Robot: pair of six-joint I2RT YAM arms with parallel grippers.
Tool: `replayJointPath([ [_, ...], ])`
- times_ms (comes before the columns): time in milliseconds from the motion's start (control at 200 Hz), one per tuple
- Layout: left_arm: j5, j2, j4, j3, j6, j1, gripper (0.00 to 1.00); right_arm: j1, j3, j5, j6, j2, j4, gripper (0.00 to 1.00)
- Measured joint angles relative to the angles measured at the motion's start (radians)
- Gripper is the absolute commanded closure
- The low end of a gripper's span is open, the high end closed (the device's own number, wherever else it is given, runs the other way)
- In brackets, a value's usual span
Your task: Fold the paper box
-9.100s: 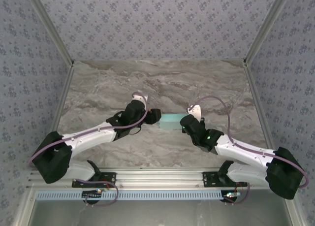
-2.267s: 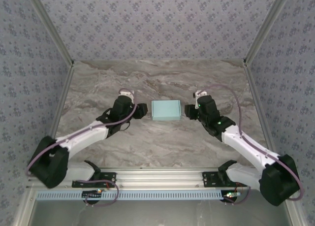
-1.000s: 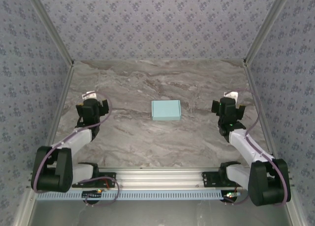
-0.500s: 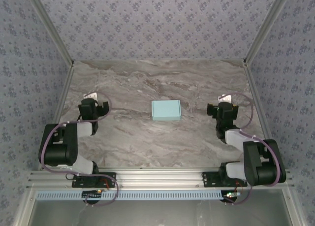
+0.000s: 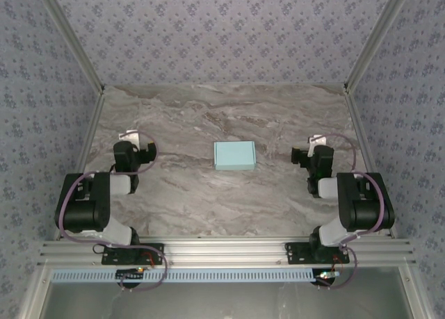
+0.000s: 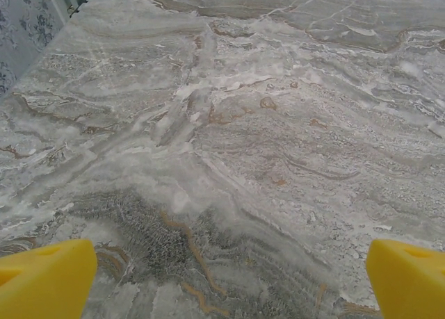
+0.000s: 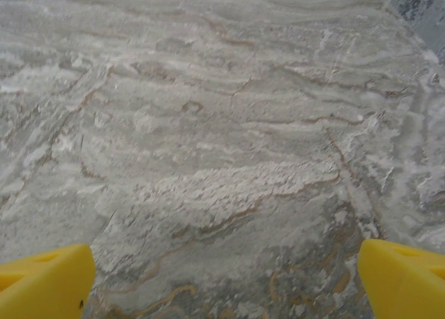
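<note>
Left end effector [image 6: 226,277] agape (arm tucked)

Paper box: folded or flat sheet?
Folded. From the top camera the paper box sits on the table as a small closed rectangle with no flaps or slits spread out. Whether its underside is closed cannot be told.

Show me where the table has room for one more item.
Free: marble table between the paper box and left hand, between box and right hand, and the far strip by the patterned wall. Crowded: near corners, around the folded arms.
</note>
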Motion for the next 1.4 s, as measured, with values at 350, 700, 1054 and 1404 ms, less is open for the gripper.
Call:
replayJointPath([
  [350, 0.000, 0.000, 0.000, 0.000, 0.000, 0.000, 0.01, -0.005, 0.010, -0.040, 0.000, 0.000, 0.007, 0.01],
  [700, 0.000, 0.000, 0.000, 0.000, 0.000, 0.000, 0.01, -0.005, 0.010, -0.043, 0.000, 0.000, 0.007, 0.01],
  [1054, 0.000, 0.000, 0.000, 0.000, 0.000, 0.000, 0.01, -0.005, 0.010, -0.043, 0.000, 0.000, 0.007, 0.01],
  [1404, 0.000, 0.000, 0.000, 0.000, 0.000, 0.000, 0.01, -0.005, 0.010, -0.043, 0.000, 0.000, 0.007, 0.01],
])
